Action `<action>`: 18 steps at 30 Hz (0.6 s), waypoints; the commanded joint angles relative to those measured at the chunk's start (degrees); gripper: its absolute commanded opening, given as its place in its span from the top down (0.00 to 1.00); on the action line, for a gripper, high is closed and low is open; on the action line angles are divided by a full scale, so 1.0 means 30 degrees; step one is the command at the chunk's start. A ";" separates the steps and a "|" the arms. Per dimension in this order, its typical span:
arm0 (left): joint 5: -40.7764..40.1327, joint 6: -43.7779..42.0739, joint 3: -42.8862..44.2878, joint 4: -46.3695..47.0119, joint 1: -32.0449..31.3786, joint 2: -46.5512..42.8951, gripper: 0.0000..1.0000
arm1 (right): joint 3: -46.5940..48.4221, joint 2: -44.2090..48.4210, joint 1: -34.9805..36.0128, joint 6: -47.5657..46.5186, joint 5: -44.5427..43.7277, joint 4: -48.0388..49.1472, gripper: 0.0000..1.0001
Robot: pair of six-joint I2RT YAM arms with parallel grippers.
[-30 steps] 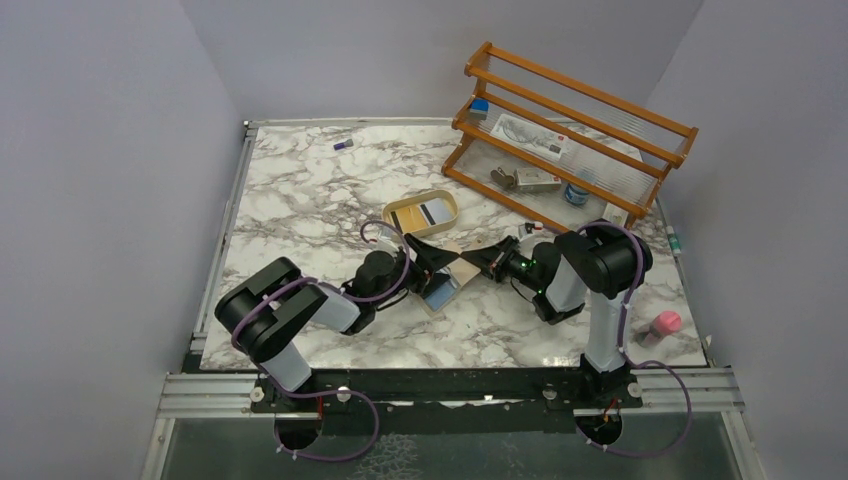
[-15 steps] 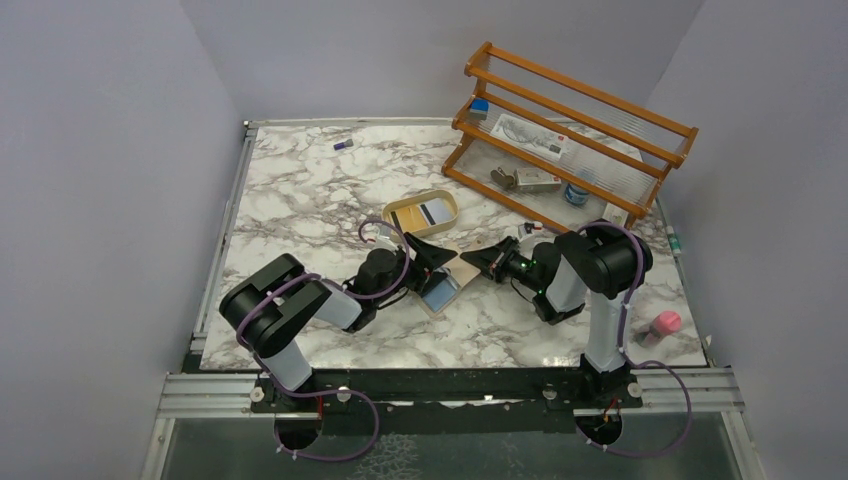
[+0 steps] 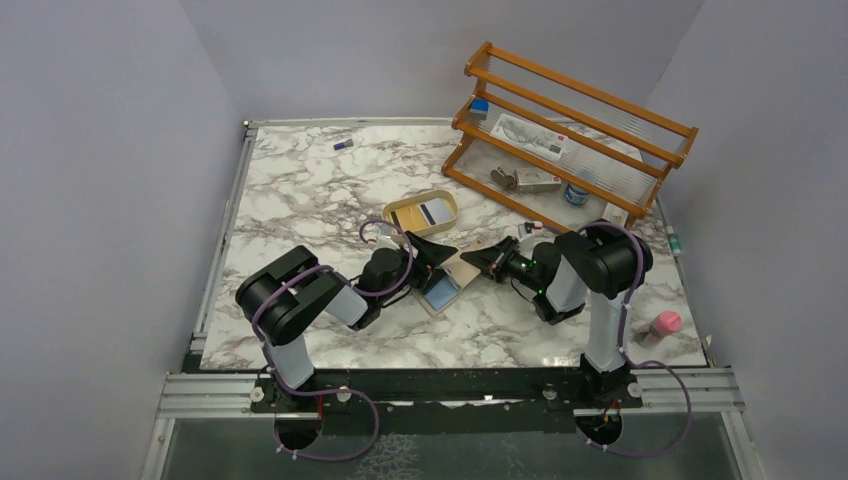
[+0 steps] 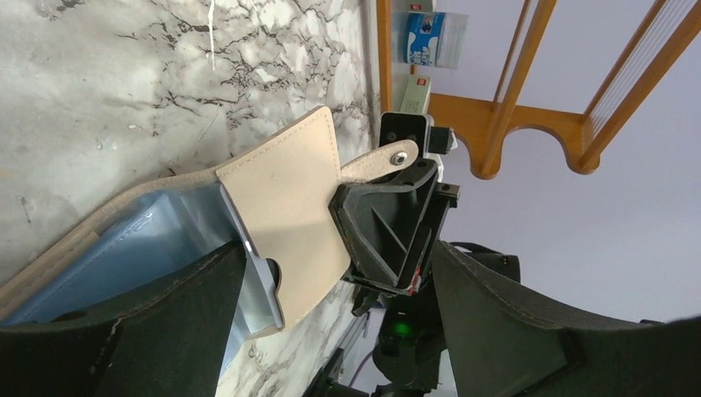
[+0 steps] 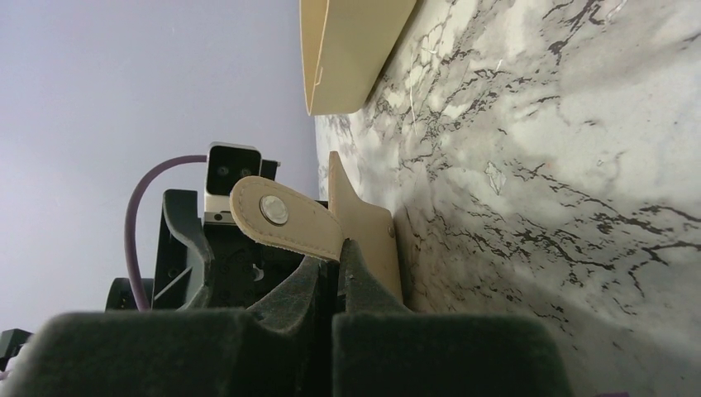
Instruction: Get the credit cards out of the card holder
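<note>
On table [image 3: 300, 200]: card holder [image 3: 445, 287] flap pinched in right tool [image 3: 470, 261].

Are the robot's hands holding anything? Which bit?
The right gripper pinches the raised flap of the card holder, at the edge by its snap tab. The left gripper is open around the holder, gripping nothing.

**Leather look, plastic, metal, wood**

The card holder [image 4: 281, 207] is matt beige, leather-like, with stitched edges. Its snap [image 5: 273, 210] is shiny metal. The pale blue sleeves inside are glossy plastic. The surface [image 3: 300, 190] is smooth and marble-patterned. The rack [image 4: 512, 124] is varnished orange-brown wood.
</note>
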State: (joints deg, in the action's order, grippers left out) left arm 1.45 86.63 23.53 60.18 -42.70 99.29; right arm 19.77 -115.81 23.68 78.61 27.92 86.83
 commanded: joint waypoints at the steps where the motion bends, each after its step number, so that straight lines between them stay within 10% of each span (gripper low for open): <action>1: -0.0804 0.0632 0.0535 0.1777 0.0099 0.0691 0.17 | 0.0179 0.0665 0.0163 -0.0127 0.0682 0.5164 0.99; 18: -0.1305 0.3924 -0.0702 0.7498 -0.0299 0.1416 0.17 | 0.0478 0.0407 0.0163 -0.0099 0.0946 0.5189 0.99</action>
State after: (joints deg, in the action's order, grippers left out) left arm -0.89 94.17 21.58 69.32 -42.48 100.64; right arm 20.60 -115.70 23.53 78.46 27.99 86.85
